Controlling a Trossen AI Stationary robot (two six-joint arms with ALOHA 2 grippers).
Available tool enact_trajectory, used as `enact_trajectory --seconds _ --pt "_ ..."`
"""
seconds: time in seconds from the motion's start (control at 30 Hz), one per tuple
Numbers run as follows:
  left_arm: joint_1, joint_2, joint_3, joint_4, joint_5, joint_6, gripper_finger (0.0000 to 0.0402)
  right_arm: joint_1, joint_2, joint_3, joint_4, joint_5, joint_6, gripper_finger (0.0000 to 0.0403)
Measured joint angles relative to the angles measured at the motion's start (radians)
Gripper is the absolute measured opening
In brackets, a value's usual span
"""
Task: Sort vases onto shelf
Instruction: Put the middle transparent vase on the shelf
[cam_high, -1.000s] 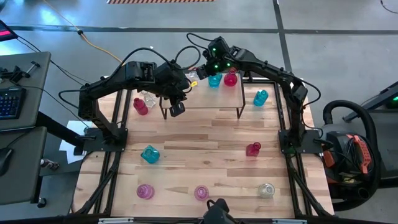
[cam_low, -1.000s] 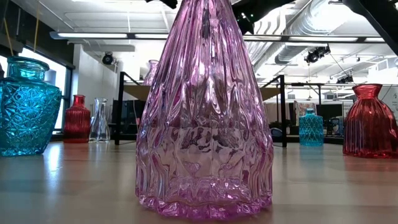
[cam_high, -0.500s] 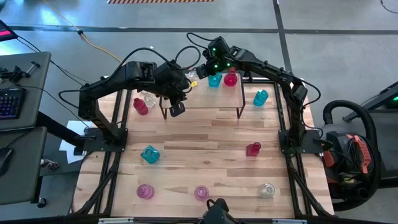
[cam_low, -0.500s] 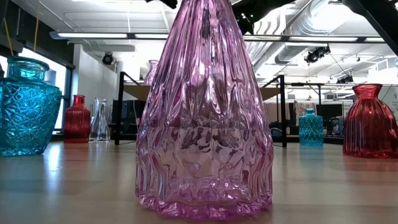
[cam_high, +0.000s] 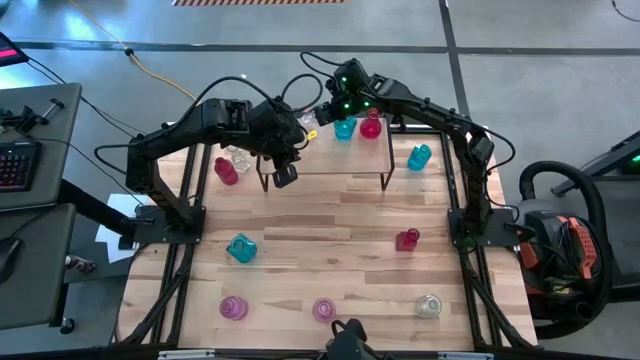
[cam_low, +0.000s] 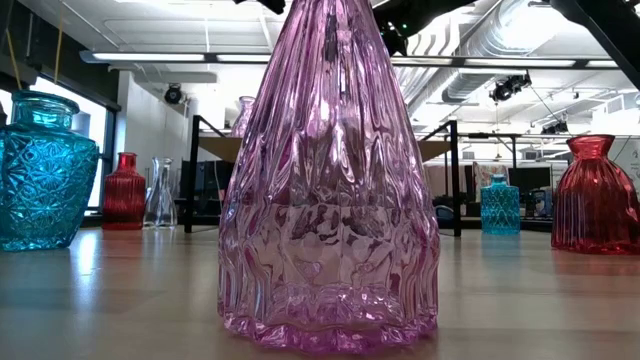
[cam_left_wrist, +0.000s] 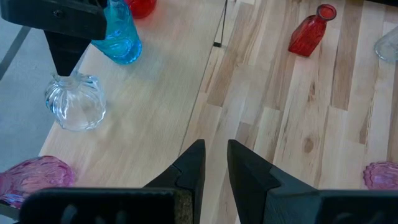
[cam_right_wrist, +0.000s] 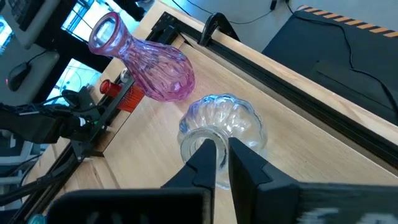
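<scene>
The shelf (cam_high: 330, 160) stands at the table's far middle. On it are a teal vase (cam_high: 345, 128), a red vase (cam_high: 371, 125), a pink vase (cam_left_wrist: 31, 180) and a clear vase (cam_left_wrist: 74, 106), each upright on its base. My right gripper (cam_right_wrist: 222, 155) hangs over the shelf's far left corner (cam_high: 318, 120) and is shut on the clear vase (cam_right_wrist: 217, 121). My left gripper (cam_left_wrist: 216, 155) hovers at the shelf's near left edge (cam_high: 285, 176); its fingers are nearly together and hold nothing. My right gripper holds the clear vase by the rim of its neck (cam_right_wrist: 198, 144), coming from above and pointing down. The fingertips (cam_left_wrist: 65, 59) meet the top of the neck (cam_left_wrist: 69, 79); whether one finger is inside the mouth I cannot tell. The vase stands upright on the shelf board.
On the table, a red vase (cam_high: 226, 170) and a clear one (cam_high: 240, 158) stand left of the shelf and a teal one (cam_high: 419, 156) right of it. Nearer are teal (cam_high: 241, 248), red (cam_high: 407, 239), two pink (cam_high: 233, 308) (cam_high: 324, 310) and clear (cam_high: 428, 305) vases.
</scene>
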Motion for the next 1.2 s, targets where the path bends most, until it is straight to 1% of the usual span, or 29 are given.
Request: enact_trajectory --seconds 0.1,0.2,0.57,0.83,1.0,1.07,1.2 --pt "0.000 0.000 0.000 0.000 0.000 0.000 0.0058 0.000 0.000 0.000 -0.001 0.000 0.000 0.0030" --pt "0.000 0.000 0.000 0.000 0.000 0.000 0.0058 0.000 0.000 0.000 -0.003 0.000 0.001 0.0038" --pt "0.000 0.000 0.000 0.000 0.000 0.000 0.0058 0.002 0.000 0.004 -0.004 0.001 -0.005 0.0039" --pt "0.000 0.000 0.000 0.000 0.000 0.000 0.0058 0.024 0.003 0.100 -0.063 0.004 -0.042 0.0039" --pt "0.000 0.000 0.000 0.000 0.000 0.000 0.0058 0.059 0.004 0.106 -0.080 0.004 -0.046 0.0039" --pt "0.000 0.000 0.000 0.000 0.000 0.000 0.0058 0.075 0.004 0.107 -0.082 0.021 -0.046 0.0039" --pt "0.000 0.000 0.000 0.000 0.000 0.000 0.0058 0.101 0.004 0.107 -0.095 0.102 -0.046 0.0039"
